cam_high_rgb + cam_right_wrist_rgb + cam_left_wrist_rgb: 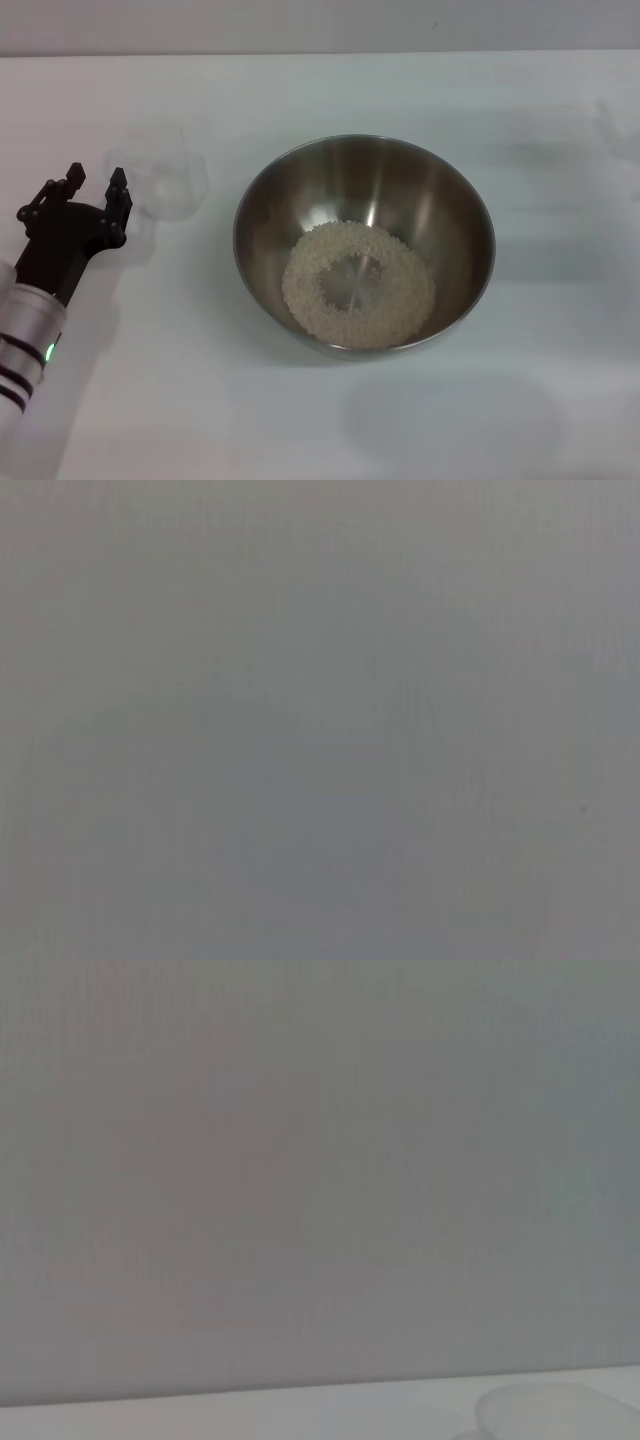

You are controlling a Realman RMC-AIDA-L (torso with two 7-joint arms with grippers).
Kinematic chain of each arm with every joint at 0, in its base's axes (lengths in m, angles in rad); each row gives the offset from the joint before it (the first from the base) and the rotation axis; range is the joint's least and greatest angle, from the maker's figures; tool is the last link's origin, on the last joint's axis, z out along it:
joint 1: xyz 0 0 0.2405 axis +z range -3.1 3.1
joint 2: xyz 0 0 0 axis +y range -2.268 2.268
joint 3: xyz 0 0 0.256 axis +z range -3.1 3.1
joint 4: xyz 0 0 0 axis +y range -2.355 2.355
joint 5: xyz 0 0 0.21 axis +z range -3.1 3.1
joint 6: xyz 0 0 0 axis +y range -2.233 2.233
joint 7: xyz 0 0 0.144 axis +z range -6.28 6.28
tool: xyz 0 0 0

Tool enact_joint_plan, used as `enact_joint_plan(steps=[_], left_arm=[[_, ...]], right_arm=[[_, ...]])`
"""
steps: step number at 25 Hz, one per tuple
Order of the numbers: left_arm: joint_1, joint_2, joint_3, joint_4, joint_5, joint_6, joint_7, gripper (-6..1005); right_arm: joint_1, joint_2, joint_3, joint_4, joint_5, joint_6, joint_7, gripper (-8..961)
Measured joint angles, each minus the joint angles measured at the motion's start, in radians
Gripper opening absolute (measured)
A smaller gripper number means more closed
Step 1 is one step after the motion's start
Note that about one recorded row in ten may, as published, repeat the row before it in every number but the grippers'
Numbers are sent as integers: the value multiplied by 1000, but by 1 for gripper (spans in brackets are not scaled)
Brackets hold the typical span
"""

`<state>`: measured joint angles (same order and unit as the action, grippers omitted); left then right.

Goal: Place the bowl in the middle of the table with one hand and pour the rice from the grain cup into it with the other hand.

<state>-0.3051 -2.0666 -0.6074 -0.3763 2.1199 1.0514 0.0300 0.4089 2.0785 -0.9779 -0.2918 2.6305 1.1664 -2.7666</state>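
Observation:
The steel bowl (364,243) stands in the middle of the white table (320,420). The rice (358,285) lies in its bottom as a pale ring. The clear grain cup (160,172) stands upright and empty on the table left of the bowl; its rim also shows in the left wrist view (560,1412). My left gripper (95,185) is open, just left of the cup and apart from it, holding nothing. My right gripper is out of view.
The table's far edge (320,53) meets a grey wall. The right wrist view shows only a plain grey surface.

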Motion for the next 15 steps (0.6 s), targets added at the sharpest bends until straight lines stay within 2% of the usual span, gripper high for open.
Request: enact_joint_plan(steps=[7, 9, 15], left_arm=[[58, 1, -2, 1, 8, 110, -11, 466], [84, -3, 3, 11, 10, 242, -52, 466], [62, -6, 18, 16, 11, 315, -73, 466]], right_arm=[[-3, 1, -7, 15, 0, 0, -1, 743], [-1, 2, -9, 30, -1, 3, -1, 743], [2, 5, -89, 54, -7, 11, 0, 743]])
